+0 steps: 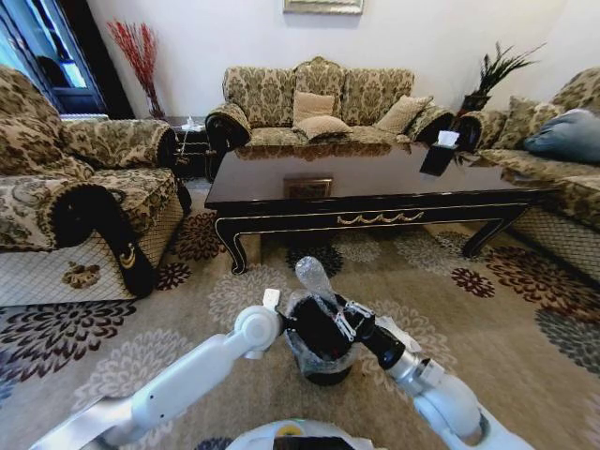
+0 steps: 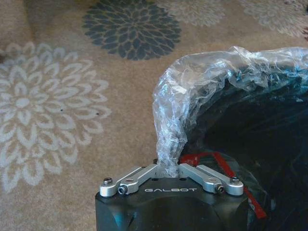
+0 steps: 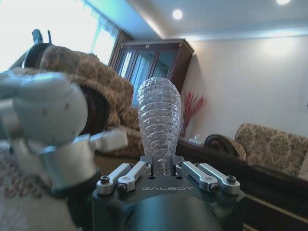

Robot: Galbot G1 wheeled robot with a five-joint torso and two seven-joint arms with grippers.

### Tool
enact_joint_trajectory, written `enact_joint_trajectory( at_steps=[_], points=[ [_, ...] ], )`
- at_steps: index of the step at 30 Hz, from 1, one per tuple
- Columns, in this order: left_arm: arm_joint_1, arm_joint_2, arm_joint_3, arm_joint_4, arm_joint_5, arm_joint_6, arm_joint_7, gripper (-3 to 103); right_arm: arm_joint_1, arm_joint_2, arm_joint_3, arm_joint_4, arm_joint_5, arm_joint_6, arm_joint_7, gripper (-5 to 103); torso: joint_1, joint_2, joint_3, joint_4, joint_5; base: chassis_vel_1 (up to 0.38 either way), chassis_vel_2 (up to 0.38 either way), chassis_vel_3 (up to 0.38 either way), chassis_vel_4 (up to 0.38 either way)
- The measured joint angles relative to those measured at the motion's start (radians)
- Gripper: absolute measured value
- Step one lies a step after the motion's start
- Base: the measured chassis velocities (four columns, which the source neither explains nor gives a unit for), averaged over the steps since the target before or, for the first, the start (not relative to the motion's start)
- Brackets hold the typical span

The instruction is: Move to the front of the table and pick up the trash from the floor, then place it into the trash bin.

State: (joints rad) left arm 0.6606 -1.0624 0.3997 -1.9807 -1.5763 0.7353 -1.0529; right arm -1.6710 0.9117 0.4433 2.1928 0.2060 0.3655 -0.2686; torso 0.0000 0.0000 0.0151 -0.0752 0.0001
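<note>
The trash bin point(image 1: 323, 372) stands on the patterned carpet just in front of me, black with a crinkled clear bag over its rim point(image 2: 202, 82). My left gripper point(image 2: 168, 168) is shut on a pinched fold of that bag at the bin's edge. My right gripper point(image 1: 339, 319) hovers over the bin's mouth, shut on the neck end of a clear ribbed plastic bottle point(image 1: 312, 277) that points upward point(image 3: 160, 115). A red strip point(image 2: 211, 159) lies inside the bin. The dark glossy table point(image 1: 375, 183) with gold trim stands beyond the bin.
A patterned armchair point(image 1: 84, 187) is at the left, a sofa point(image 1: 319, 103) behind the table, another sofa point(image 1: 562, 141) at the right. A tissue box point(image 1: 441, 150) sits on the table. Open carpet lies on both sides of the bin.
</note>
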Motion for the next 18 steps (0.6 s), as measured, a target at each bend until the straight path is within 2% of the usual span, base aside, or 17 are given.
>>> enact_joint_trajectory(
  at_steps=[2,3,5,6,7,9,14,16,18],
  points=[
    [0.012,0.003,-0.004,-0.006,0.0,0.0,0.0,0,-0.007,0.004,0.0,-0.013,-0.014,0.006,-0.002,14,0.0,0.0,0.0,0.0002,0.0,0.0,0.0,0.0,0.0],
    [0.023,0.007,-0.011,-0.009,0.002,0.0,0.0,0,-0.008,0.005,0.0,-0.021,-0.015,0.007,-0.001,19,0.0,0.0,0.0,0.0001,-0.0002,0.0,0.0,0.0,0.0],
    [0.032,0.01,-0.017,-0.009,0.005,0.0,-0.001,0,-0.007,0.006,-0.001,-0.025,-0.015,0.007,0.001,19,0.0,0.0,0.0,0.0002,-0.0001,0.0,0.0,0.0,0.0],
    [0.04,0.013,-0.024,-0.01,0.009,0.0,-0.001,0,-0.003,0.006,-0.003,-0.028,-0.014,0.007,0.003,30,0.0,0.0,0.0,0.0002,-0.0001,0.0,0.0,0.0,0.0],
    [0.049,0.016,-0.031,-0.01,0.013,0.0,-0.001,0,0.002,0.005,-0.004,-0.03,-0.013,0.005,0.005,36,0.0,0.0,0.0,0.0003,-0.0002,0.0,0.0,0.0,0.0],
    [0.053,0.017,-0.035,-0.009,0.014,0.0,-0.001,0,0.006,0.005,-0.004,-0.032,-0.013,0.004,0.006,36,0.0,0.0,0.0,0.0003,-0.0002,0.0,0.0,0.0,0.0],
    [0.073,0.015,-0.069,0.008,0.02,0.0,0.001,0,0.0,0.005,0.001,-0.035,0.002,0.0,0.009,63,0.0,0.0,0.0,0.0003,-0.0002,0.0,0.0,0.0,0.0],
    [0.074,0.015,-0.072,0.008,0.02,0.0,0.002,0,-0.002,0.005,0.003,-0.036,0.002,0.0,0.009,63,0.0,0.0,0.0,0.0002,-0.0002,0.0,0.0,0.0,0.0],
    [0.075,0.017,-0.077,0.008,0.02,0.0,0.005,0,-0.003,0.006,0.005,-0.038,0.002,0.0,0.009,74,0.0,0.0,0.0,0.0002,-0.0002,0.0,0.0,0.0,0.0]
  ],
)
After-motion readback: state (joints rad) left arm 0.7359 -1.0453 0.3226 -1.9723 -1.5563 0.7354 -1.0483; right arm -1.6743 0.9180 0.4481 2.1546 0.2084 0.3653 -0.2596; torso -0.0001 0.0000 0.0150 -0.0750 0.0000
